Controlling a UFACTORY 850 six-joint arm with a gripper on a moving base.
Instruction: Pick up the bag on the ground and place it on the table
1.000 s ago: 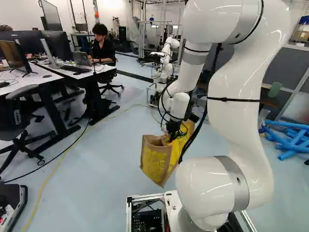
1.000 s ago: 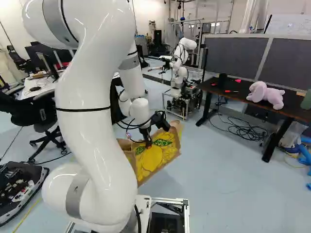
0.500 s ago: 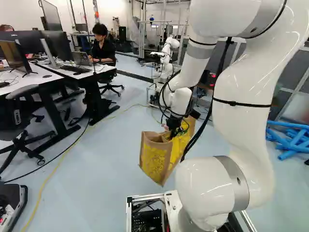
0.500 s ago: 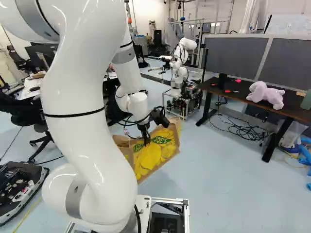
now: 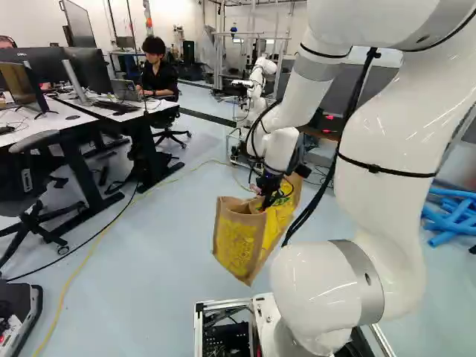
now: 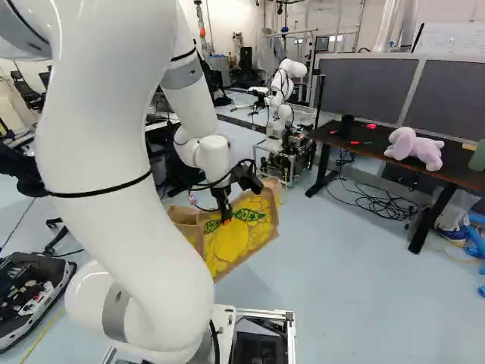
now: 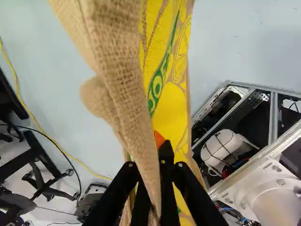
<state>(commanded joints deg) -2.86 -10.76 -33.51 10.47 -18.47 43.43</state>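
The gripper pinches the burlap bag by a fold of its upper part; in the wrist view that fold hides much of one finger. The bag hangs ahead of the base, having shifted slightly with the gripper. The arm has risen, its upper part cut off in both base views. The dark table stands well apart from the bag, at the right of the right base view.

Bright light, white glare along the arm
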